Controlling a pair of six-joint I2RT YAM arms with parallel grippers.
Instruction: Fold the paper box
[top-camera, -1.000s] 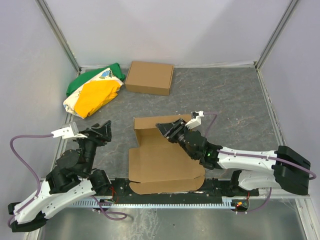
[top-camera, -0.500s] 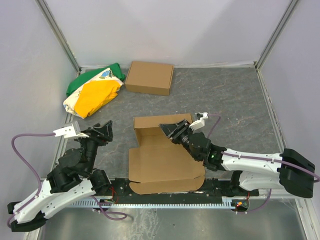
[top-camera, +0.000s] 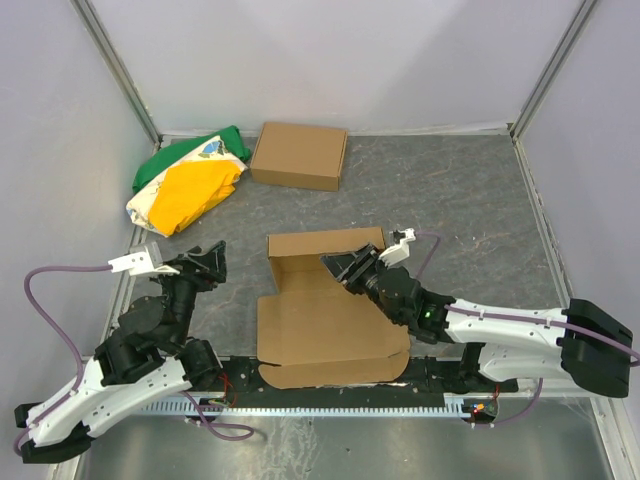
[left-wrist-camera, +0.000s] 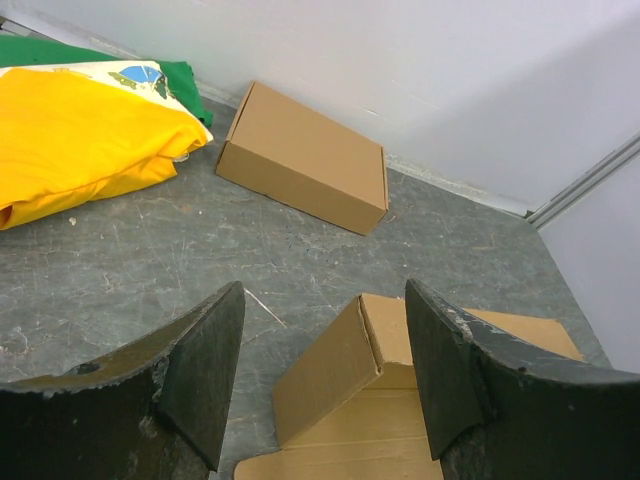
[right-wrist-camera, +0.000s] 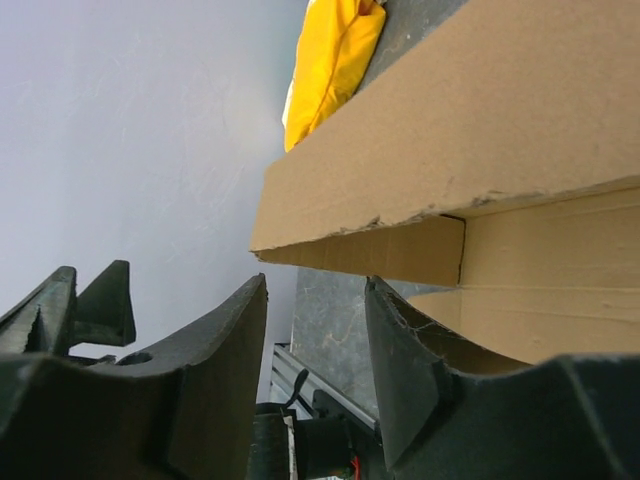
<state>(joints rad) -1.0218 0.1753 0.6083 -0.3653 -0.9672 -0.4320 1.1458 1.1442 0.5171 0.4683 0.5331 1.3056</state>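
Note:
The paper box (top-camera: 325, 325) lies as a brown cardboard sheet in the middle of the table. Its far wall (top-camera: 325, 244) and a short left flap (top-camera: 276, 272) are raised. My right gripper (top-camera: 341, 266) hovers over the sheet just in front of the far wall, open, nothing between its fingers. In the right wrist view the raised wall (right-wrist-camera: 480, 150) runs above the open right gripper (right-wrist-camera: 315, 300). My left gripper (top-camera: 212, 258) stands open to the left of the sheet. In the left wrist view the left gripper (left-wrist-camera: 325, 330) frames the box's raised corner (left-wrist-camera: 330, 375) without touching it.
A ready-made brown cardboard box (top-camera: 299, 155) sits at the back, also seen as the closed box (left-wrist-camera: 305, 160). A green, yellow and white bag (top-camera: 187, 182) lies at the back left, shown as the bag (left-wrist-camera: 80, 130). Enclosure walls stand on three sides.
My right gripper has drawn slightly to the right and toward the near edge, baring more of the raised far wall. The left arm has hardly moved.

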